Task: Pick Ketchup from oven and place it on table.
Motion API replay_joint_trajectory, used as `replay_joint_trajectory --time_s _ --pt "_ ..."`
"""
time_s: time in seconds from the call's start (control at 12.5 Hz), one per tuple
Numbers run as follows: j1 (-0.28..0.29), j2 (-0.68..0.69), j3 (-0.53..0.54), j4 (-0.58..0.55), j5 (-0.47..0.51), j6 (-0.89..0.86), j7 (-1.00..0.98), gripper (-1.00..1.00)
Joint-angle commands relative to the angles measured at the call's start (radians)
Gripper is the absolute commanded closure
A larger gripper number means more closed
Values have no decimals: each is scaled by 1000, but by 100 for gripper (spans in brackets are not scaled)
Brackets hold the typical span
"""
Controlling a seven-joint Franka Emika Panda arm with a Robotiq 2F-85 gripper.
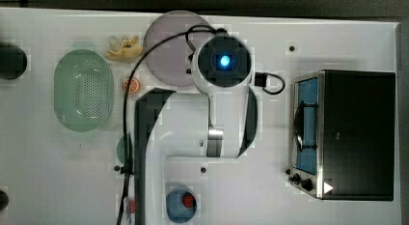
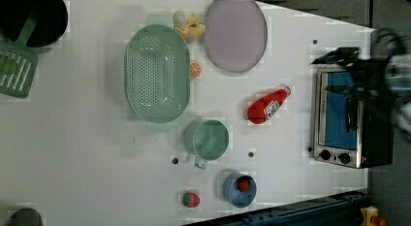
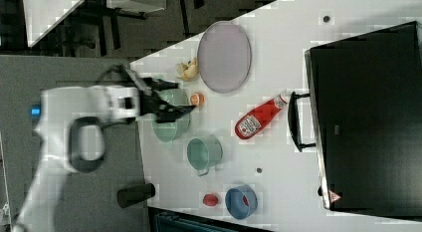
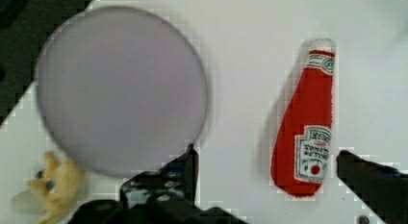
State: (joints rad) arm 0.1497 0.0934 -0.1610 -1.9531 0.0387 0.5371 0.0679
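A white table (image 2: 72, 153) seen from above in the left view, described from the left view's left to its right. At the far left a green slotted spatula (image 2: 14, 68) rests against a dark pot (image 2: 34, 17). Next comes a pale green colander (image 2: 156, 73), with a yellow toy (image 2: 190, 26) and an orange slice (image 2: 195, 69) just beside it, then a grey plate (image 2: 235, 32), a green cup (image 2: 208, 138), a strawberry (image 2: 190, 199) and a blue bowl (image 2: 239, 189). Right of the plate, the red ketchup bottle (image 2: 266, 105) lies on its side on bare tabletop, white cap pointing toward the toaster oven (image 2: 345, 114), well apart from the plate and cup and clear of the oven's shut glass door. It lies flat and unsupported, which suggests it has been set down and the placing is done. In the wrist view the gripper (image 4: 264, 159) hangs above the bottle's label end, fingers spread wide on either side, holding nothing. Open white surface surrounds the bottle, so there looks to be room to lift the arm straight up; the oven handle and the table's edge beyond it are the nearest limits.
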Motion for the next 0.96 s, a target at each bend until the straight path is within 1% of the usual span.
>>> replay_joint_trajectory --time_s 0.08,0.16,0.32,0.48,0.96 --pt "-26 -29 -10 202 -7 -160 49 -100" --pt "-26 -29 -11 244 -9 -213 55 -100" --pt "-26 -30 -18 289 -15 -304 55 -100" --pt "-28 -31 -20 349 -28 -472 55 -100" --pt "-28 -26 -16 349 -28 -491 55 -100"
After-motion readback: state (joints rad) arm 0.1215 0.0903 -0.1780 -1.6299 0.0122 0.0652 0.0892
